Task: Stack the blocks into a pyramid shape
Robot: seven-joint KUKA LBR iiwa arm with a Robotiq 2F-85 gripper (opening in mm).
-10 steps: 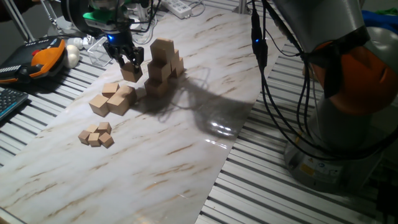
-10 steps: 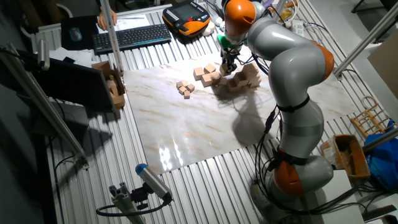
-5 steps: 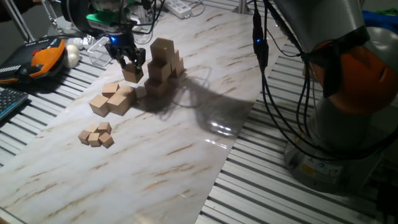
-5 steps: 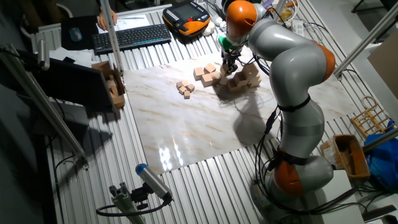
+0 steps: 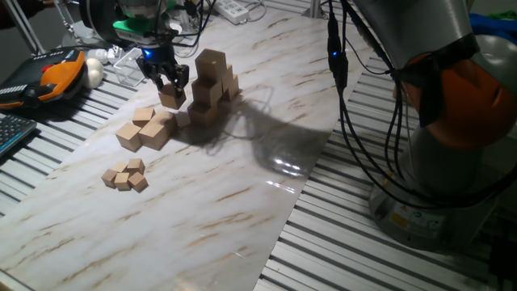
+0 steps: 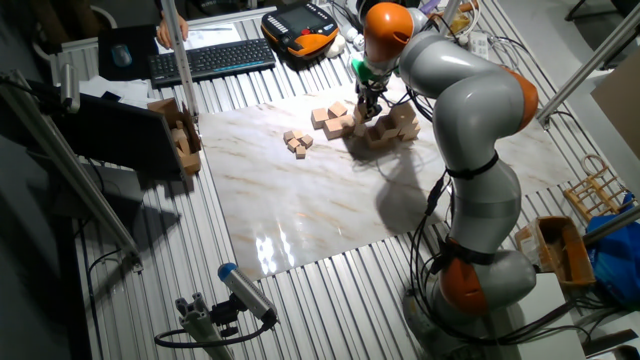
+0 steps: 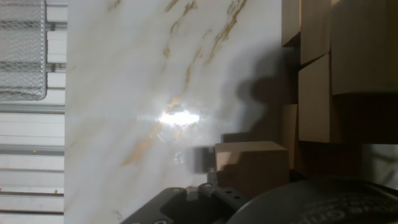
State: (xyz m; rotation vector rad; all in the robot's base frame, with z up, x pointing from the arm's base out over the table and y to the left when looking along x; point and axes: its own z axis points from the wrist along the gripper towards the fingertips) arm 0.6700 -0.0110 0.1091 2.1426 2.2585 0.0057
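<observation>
My gripper (image 5: 171,87) is shut on one pale wooden block (image 5: 171,98) and holds it just above the marble board (image 5: 242,178), to the left of the stacked blocks (image 5: 212,85). The stack is several blocks, about three high. Three or so loose blocks (image 5: 146,129) lie in front of it on the left. The other fixed view shows the gripper (image 6: 368,106) beside the stack (image 6: 392,125) and the loose blocks (image 6: 333,118). The hand view shows the held block (image 7: 252,165) low down, with the stack (image 7: 323,74) on the right.
Several much smaller cubes (image 5: 125,175) lie nearer the front left, also seen in the other fixed view (image 6: 297,142). An orange pendant (image 5: 56,73), a white ball (image 5: 95,74) and a keyboard (image 5: 12,133) sit off the board's left. The arm's base (image 5: 436,162) and cables (image 5: 347,97) stand at right.
The gripper with the block has stayed in about the same place. The stack and the loose blocks have not moved.
</observation>
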